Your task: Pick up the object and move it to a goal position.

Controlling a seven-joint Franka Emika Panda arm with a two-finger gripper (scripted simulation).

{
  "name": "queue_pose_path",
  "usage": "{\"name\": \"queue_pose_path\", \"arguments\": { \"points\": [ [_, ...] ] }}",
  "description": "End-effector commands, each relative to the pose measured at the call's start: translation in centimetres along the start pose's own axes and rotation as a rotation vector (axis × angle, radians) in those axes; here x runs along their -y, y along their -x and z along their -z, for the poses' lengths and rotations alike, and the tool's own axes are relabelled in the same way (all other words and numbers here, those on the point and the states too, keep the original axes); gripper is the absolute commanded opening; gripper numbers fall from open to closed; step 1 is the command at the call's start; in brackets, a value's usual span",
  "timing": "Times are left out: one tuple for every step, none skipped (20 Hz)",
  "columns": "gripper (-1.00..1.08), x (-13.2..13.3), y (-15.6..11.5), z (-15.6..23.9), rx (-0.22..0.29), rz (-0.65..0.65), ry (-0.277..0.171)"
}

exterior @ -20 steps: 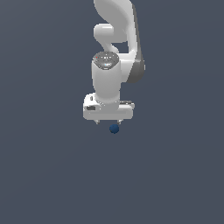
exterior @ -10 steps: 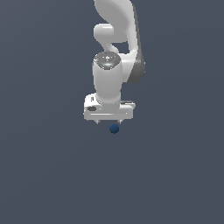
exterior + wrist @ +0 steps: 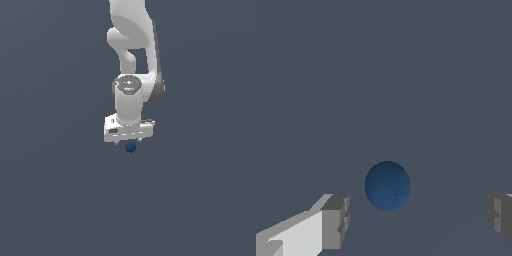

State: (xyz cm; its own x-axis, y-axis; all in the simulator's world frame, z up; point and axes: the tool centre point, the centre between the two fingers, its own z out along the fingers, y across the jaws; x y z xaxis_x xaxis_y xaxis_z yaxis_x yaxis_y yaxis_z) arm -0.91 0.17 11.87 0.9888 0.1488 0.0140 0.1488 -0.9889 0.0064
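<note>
The desk is a plain slate-grey surface — one thing lies on it, a tiny dark blue ball.

The ball is plain dark blue, without pattern. The arm is white with grey joint sections, and the fingers are white with grey pads. The bench is uniform dark slate grey.

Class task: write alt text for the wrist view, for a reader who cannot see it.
A small dark blue ball sits between two grey fingertips of an open gripper, touching neither. Behind it is only a plain dark grey surface.
</note>
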Motion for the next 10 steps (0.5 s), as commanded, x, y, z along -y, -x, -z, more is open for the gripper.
{"name": "queue_pose_path", "arguments": {
  "points": [
    [1.0,0.6,0.8,-1.5,0.005,0.034,-0.002],
    [1.0,0.8,1.1,-2.0,0.007,0.045,-0.003],
    [1.0,1.0,1.4,-2.4,0.009,0.054,-0.004],
    [1.0,1.1,1.6,-2.8,0.01,0.063,-0.005],
    [1.0,1.2,1.8,-3.1,0.011,0.07,-0.005],
    [1.0,1.3,2.0,-3.3,0.012,0.075,-0.006],
    [1.0,1.4,2.1,-3.5,0.013,0.08,-0.006],
    [1.0,1.5,2.2,-3.6,0.013,0.083,-0.007],
    [1.0,1.5,2.2,-3.7,0.014,0.085,-0.007],
    [1.0,1.5,2.2,-3.7,0.014,0.086,-0.007]
  ]
}}
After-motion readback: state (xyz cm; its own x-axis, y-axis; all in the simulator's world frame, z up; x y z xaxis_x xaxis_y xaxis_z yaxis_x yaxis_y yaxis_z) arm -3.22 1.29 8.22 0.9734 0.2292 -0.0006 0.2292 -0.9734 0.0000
